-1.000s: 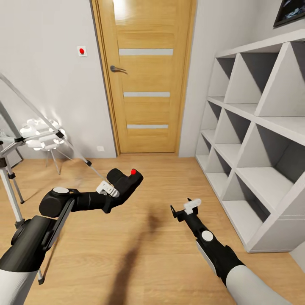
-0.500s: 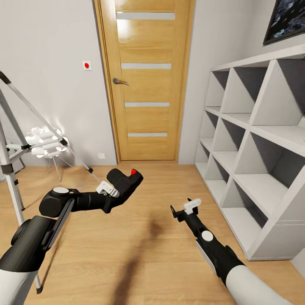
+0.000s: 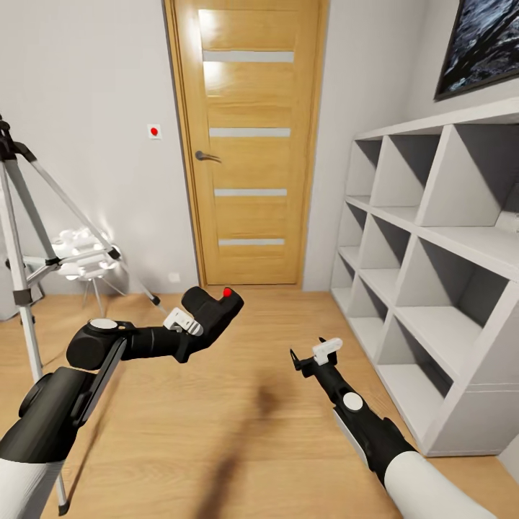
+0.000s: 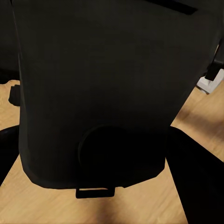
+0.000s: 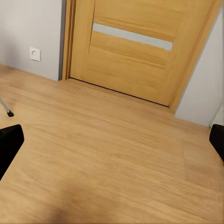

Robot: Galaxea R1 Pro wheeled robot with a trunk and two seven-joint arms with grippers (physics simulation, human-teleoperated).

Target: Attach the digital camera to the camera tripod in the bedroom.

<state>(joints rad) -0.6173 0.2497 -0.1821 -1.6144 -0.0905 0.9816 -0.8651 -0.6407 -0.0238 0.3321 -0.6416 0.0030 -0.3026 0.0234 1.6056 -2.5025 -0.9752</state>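
**Camera in the left gripper, tripod off to my left**

From the head view I have the left gripper (image 3: pixel 189 322) closed around the digital camera (image 3: pixel 215 311), held out in front of me above the wood floor (image 3: pixel 238 375). The camera's small red button (image 3: pixel 228 293) faces up and toward the door. In the left wrist view the camera's dark body (image 4: pixel 107 93) sits right up against the lens, with floor showing past its edges.

The camera tripod (image 3: pixel 25 238) stands at the left edge of my head view, well apart from the camera. I see its silver-grey legs spread out, a black joint near the top, and one foot (image 3: pixel 156 300) on the floor not far from the wall. A small white stool or lamp (image 3: pixel 81 254) sits behind its legs.

My right gripper (image 3: pixel 315 358) hangs over the floor, holding nothing; in the right wrist view its two dark fingertips (image 5: pixel 9 144) sit far apart at opposite edges, so the fingers are spread.

Straight ahead is the wooden door (image 3: pixel 249 144) with pale horizontal strips and a dark handle. White cube shelves (image 3: pixel 432 288) run along the right wall, under a dark framed picture (image 3: pixel 483 43).
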